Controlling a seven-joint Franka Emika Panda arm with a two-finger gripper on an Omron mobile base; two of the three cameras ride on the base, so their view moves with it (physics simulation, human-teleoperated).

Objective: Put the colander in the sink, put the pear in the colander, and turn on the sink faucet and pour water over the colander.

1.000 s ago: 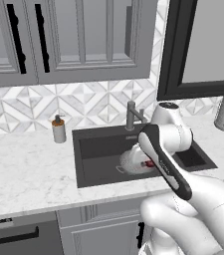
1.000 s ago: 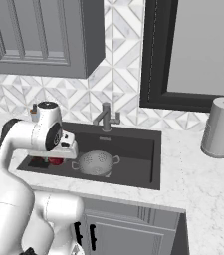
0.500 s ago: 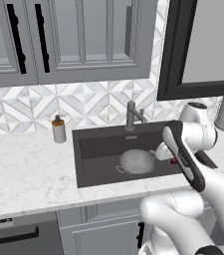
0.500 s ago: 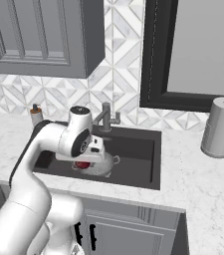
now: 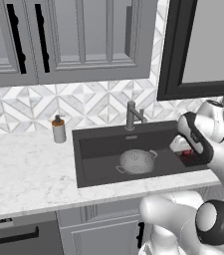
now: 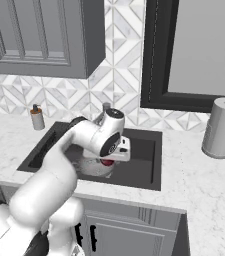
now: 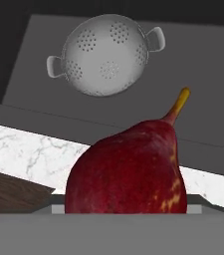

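My gripper (image 5: 188, 154) is shut on the pear (image 5: 186, 156), a dark red fruit with a yellowish stem. It hangs over the right part of the sink (image 5: 98, 149), to the right of the colander (image 5: 136, 161). The colander stands upright on the sink floor, empty. In the hand view the pear (image 7: 128, 172) is close up at the bottom, and the colander (image 7: 103, 55) lies beyond it on the sink floor (image 7: 193, 74). From the right base view the pear (image 6: 106, 161) shows under the hand, which hides part of the colander (image 6: 91, 168). The sink faucet (image 5: 131, 115) stands behind the basin with no water running.
A soap pump bottle (image 5: 58, 130) stands on the marble counter left of the sink. A paper towel roll (image 6: 221, 128) stands on the counter to the right. Dark grey cabinets hang above the counter, and a dark-framed window is behind the sink's right side.
The arm has swung rightward over the sink with the pear in its grip, passing above the colander to the basin's right part. The colander has stayed put.
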